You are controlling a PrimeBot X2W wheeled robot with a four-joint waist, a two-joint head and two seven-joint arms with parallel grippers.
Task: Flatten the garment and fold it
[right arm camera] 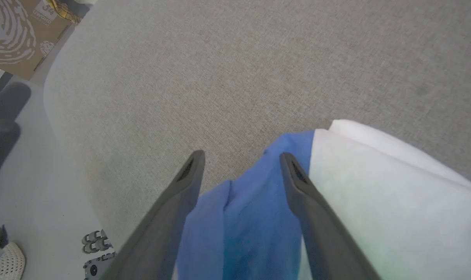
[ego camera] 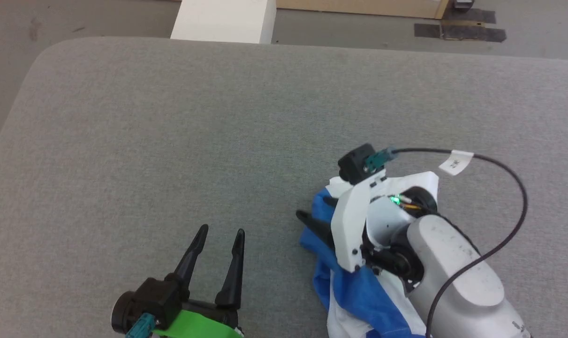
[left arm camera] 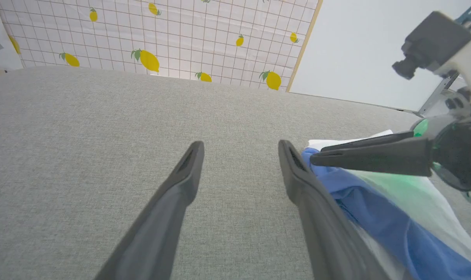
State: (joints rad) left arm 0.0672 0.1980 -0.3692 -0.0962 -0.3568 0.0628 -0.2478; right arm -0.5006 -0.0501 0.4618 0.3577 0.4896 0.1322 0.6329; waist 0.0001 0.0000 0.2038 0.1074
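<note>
The garment [ego camera: 354, 291] lies bunched at the near right of the grey table [ego camera: 218, 117], a heap of white cloth with a bright blue sleeve on top. Its chest lettering is hidden. My right gripper [ego camera: 312, 211] hangs over the heap's left end, pointing left. In the right wrist view this gripper [right arm camera: 241, 157] is open, and the blue sleeve [right arm camera: 254, 210] runs between its fingers, with white cloth [right arm camera: 375, 194] to their right. My left gripper [ego camera: 220, 232] stands open over bare table left of the heap, with nothing in it. In the left wrist view its right finger [left arm camera: 297, 175] lies close beside the blue cloth [left arm camera: 375, 217].
A black cable [ego camera: 513, 220] loops from the right wrist camera above the table. The table's rounded far-left corner [ego camera: 49, 56] drops to the floor. A white box [ego camera: 223, 21] stands beyond the far edge. A lemon-patterned sheet [left arm camera: 161, 35] hangs past the table.
</note>
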